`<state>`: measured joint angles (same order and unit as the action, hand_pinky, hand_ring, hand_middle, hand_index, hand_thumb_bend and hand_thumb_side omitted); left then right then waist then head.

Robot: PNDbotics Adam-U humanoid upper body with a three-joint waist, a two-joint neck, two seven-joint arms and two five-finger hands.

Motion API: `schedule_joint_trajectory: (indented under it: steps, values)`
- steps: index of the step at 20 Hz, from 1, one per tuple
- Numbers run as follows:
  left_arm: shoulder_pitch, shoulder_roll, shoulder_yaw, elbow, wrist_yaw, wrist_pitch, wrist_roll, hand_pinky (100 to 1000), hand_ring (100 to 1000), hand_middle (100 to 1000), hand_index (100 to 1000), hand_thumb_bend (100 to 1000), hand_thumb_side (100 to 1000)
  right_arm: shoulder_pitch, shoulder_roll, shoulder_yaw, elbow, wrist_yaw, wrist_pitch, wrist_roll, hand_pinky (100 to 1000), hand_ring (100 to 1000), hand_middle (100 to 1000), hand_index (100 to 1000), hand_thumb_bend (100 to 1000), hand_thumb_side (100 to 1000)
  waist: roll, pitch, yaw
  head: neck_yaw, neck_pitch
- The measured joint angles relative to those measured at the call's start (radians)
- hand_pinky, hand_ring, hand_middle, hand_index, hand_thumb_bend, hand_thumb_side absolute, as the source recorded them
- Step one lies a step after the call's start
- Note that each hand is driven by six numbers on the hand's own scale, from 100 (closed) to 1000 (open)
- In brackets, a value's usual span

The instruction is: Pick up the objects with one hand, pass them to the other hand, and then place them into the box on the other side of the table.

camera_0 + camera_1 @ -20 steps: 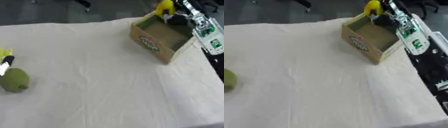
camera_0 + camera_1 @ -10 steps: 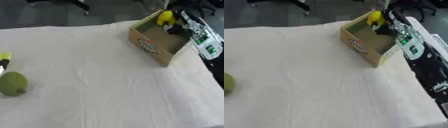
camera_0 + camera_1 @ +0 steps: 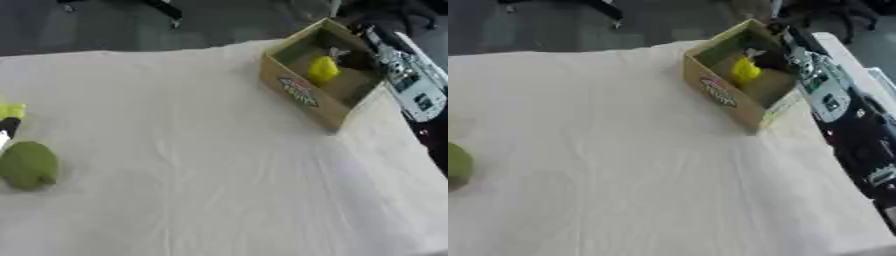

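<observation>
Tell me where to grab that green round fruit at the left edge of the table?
Wrap the left hand over the green fruit from above, around its widest middle. It lies alone on the cloth, rounded with no handle; a yellow fruit at the left hand's black fingertip is just behind, so avoid coming from there.

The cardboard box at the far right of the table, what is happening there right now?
The right robot hand reaches into the cardboard box at the table's far right, next to a yellow object that sits low inside the box. Its fingers are open, not closed on the object. At the left edge of the white cloth a green round fruit waits, with a yellow fruit and the left hand's black fingertip just behind it. The left robot hand is only partly in view.
</observation>
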<state>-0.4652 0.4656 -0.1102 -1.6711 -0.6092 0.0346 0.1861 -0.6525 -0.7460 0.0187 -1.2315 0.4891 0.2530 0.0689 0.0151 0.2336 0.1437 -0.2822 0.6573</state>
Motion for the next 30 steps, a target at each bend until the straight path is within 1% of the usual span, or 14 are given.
schedule_joint_trajectory:
  steps: [1,3,7,8,9,10,11,12,14,18,20,23,27,30]
  values:
    - [0.0,0.0,0.002,0.0,0.0,0.0,0.0,598,591,645,748,529,294,0.002,0.0,0.0,0.0,0.0,0.0,-0.002,969,937,884,932,265,501,0.0,0.0,0.0,0.001,0.0]
    - [0.001,0.0,0.003,0.0,0.0,0.0,0.0,598,591,645,748,528,294,0.002,0.0,-0.001,0.0,0.002,0.001,-0.005,970,936,882,932,260,498,0.002,0.0,0.0,0.003,0.0]
    - [0.001,0.0,0.007,0.0,0.0,0.004,0.005,597,590,640,747,527,292,0.003,0.001,-0.012,-0.014,-0.015,0.005,-0.017,985,919,855,924,171,519,0.002,0.0,-0.001,0.013,0.008]
    - [0.001,0.0,0.01,0.0,0.0,0.005,0.006,596,590,632,748,498,299,0.006,0.002,-0.019,-0.026,-0.035,0.008,-0.026,999,915,846,927,109,533,0.003,0.0,-0.001,0.019,0.01]
    - [0.001,0.0,0.012,0.001,0.0,0.007,0.008,596,590,630,748,526,296,0.01,0.004,-0.025,-0.04,-0.061,0.011,-0.037,1000,914,844,928,100,545,0.003,0.0,-0.001,0.028,0.012]
    - [0.001,0.0,0.016,0.001,0.001,0.01,0.01,596,590,631,751,525,307,0.015,0.005,-0.031,-0.058,-0.092,0.014,-0.05,1000,912,840,930,100,591,0.004,0.0,-0.001,0.036,0.016]
    - [0.001,0.001,0.019,0.001,0.003,0.014,0.011,596,589,630,751,525,310,0.021,0.009,-0.037,-0.081,-0.129,0.015,-0.065,1000,912,840,931,100,599,0.005,0.0,-0.001,0.046,0.018]
    - [0.001,0.001,0.022,0.003,0.006,0.021,0.009,596,590,631,755,529,322,0.027,0.013,-0.042,-0.106,-0.168,0.016,-0.08,1000,913,840,938,100,639,0.006,0.0,-0.001,0.056,0.018]
    - [-0.001,0.01,0.029,0.013,0.016,0.042,-0.002,597,588,631,759,523,355,0.043,0.017,-0.046,-0.16,-0.243,0.015,-0.108,1000,911,837,939,100,593,0.01,0.0,-0.001,0.076,0.025]
    - [-0.023,0.046,0.049,0.046,0.065,0.094,-0.05,609,600,644,770,535,394,0.068,0.022,-0.048,-0.263,-0.345,0.009,-0.142,1000,903,827,933,100,572,0.016,0.0,0.0,0.112,0.031]
    - [-0.041,0.071,0.053,0.067,0.088,0.108,-0.091,619,609,653,775,555,402,0.076,0.022,-0.048,-0.306,-0.37,0.012,-0.155,1000,900,823,929,100,566,0.018,0.0,0.0,0.123,0.034]
    - [-0.072,0.115,0.051,0.09,0.119,0.09,-0.181,627,622,663,783,594,438,0.085,0.022,-0.048,-0.354,-0.384,0.024,-0.166,1000,899,823,927,100,563,0.019,0.0,0.001,0.131,0.035]
    - [-0.126,0.19,0.023,0.118,0.138,0.042,-0.36,634,644,670,781,619,472,0.09,0.023,-0.044,-0.389,-0.386,0.036,-0.166,1000,897,822,925,100,561,0.019,0.0,0.0,0.136,0.035]
    - [-0.168,0.241,-0.005,0.14,0.137,0.021,-0.485,644,661,681,790,632,494,0.09,0.024,-0.041,-0.398,-0.384,0.041,-0.161,1000,896,821,924,100,562,0.02,0.0,-0.001,0.14,0.035]
